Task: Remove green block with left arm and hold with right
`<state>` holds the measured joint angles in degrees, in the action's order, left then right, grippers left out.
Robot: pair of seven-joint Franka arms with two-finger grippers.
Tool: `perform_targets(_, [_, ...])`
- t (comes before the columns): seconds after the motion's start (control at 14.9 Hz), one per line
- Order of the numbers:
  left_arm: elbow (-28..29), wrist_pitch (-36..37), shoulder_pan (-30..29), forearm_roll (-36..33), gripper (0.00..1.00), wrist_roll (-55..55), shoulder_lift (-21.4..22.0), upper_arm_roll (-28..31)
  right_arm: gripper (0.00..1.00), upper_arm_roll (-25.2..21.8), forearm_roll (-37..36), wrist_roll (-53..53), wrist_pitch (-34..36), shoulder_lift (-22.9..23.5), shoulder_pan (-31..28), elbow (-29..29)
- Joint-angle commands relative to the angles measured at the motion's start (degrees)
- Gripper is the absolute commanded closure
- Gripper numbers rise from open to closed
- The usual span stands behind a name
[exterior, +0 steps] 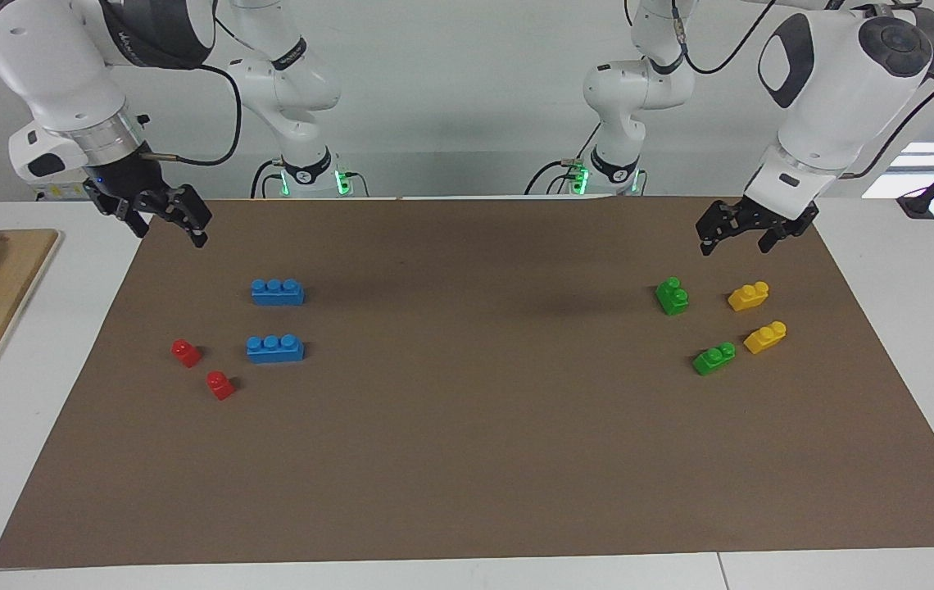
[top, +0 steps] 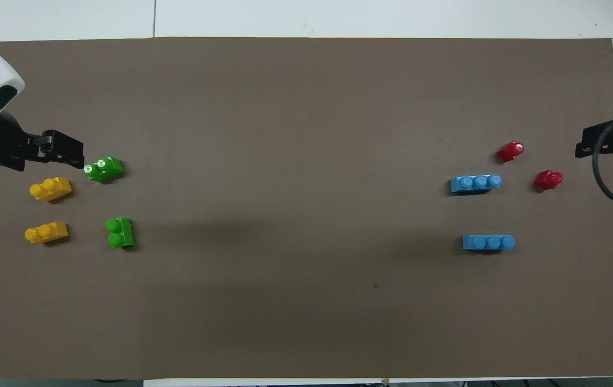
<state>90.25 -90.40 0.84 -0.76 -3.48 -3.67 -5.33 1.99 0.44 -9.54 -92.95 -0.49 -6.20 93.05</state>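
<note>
The green block sits on the tabletop at the left arm's end, nearer the robots than the flatter green piece, yellow bricks just beside. Light, rigid, slick plastic, I'd say: pinch its flat sides. Left gripper hovers above it, jaws apart. Right gripper waits over the other end, jaws seemingly apart.
</note>
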Motion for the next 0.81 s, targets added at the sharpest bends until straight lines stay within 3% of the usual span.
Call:
perform_targets(0.0, [-0.34, 1.11, 1.18, -0.56, 0.00, 0.58, 0.69, 1.02, 0.00, 0.39, -1.40, 1.98, 0.49, -0.74, -0.48, 0.64])
perform_targets(0.74, [-0.78, 0.84, 1.18, -0.74, 0.00, 0.58, 0.69, 1.11, 0.00, 0.39, -1.40, 4.27, 0.49, -0.74, -0.65, 0.64])
